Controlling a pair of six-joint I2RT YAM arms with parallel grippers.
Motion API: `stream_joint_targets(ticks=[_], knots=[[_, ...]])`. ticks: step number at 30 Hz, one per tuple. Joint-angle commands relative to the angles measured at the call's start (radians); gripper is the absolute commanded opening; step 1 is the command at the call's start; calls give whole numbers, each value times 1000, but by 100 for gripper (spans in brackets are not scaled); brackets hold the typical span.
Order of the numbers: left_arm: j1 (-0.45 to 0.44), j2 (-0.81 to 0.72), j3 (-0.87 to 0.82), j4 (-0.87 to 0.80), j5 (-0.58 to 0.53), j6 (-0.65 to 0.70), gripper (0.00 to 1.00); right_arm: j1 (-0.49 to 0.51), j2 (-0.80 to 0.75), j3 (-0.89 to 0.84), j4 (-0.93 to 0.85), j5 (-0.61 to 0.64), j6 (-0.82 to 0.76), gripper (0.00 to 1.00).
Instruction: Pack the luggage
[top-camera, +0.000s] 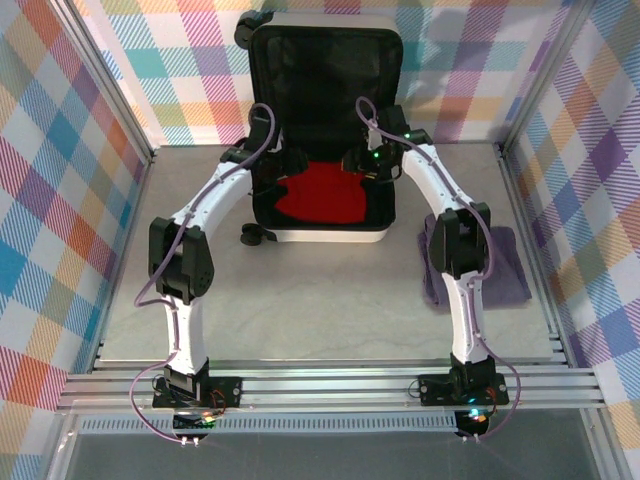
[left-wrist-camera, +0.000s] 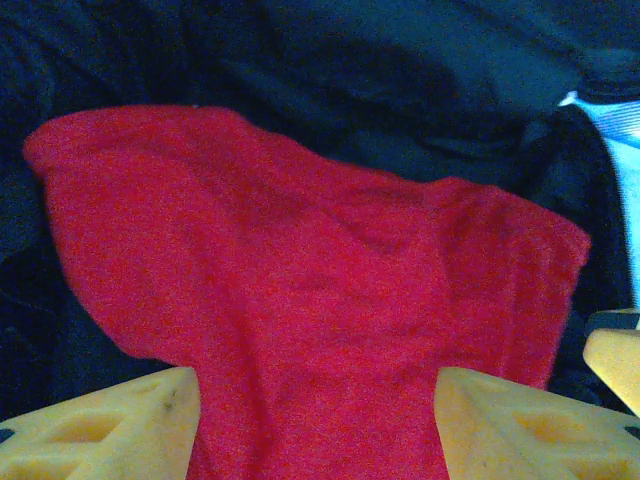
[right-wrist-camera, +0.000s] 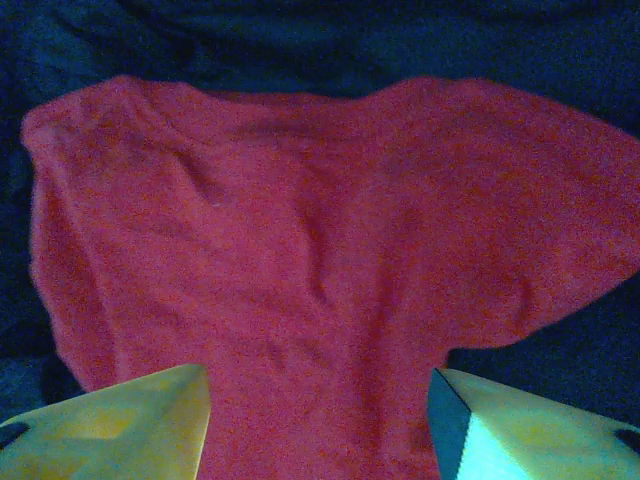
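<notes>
1. Reaching both arms into luggage (top-camera: 320, 237), open on table (top-camera: 300, 300): left hand (top-camera: 272, 165) and right hand (top-camera: 366, 160) over red garment (top-camera: 322, 195), fingers spread.
2. Top view adds purple cloth (top-camera: 500, 265) right of luggage.

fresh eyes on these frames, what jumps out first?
The bright red garment, lying in the black-lined lower half of the open white luggage at the far middle of the table. The left gripper and right gripper both hang right above it, jaws apart. A folded purple cloth lies on the table beside the right arm.
</notes>
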Motion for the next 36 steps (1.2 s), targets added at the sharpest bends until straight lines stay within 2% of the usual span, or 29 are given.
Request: stream_joint_targets(ticks=[1, 8, 10, 17, 28, 36], knots=[[6, -31, 22, -8, 82, 10, 63, -4, -70, -7, -1, -21, -13, 58], [-7, 22, 4, 90, 229, -40, 63, 24, -81, -92, 88, -101, 18, 47], [-10, 54, 2, 117, 252, -60, 62, 33, -59, -103, 100, -107, 30, 40], [2, 157, 22, 99, 218, -66, 61, 39, 5, -136, 149, -126, 57, 37], [26, 235, 33, 68, 146, -54, 61, 22, 107, -133, 156, -55, 82, 37], [42, 302, 42, 73, 140, -72, 60, 13, 188, -84, 140, -38, 112, 37]])
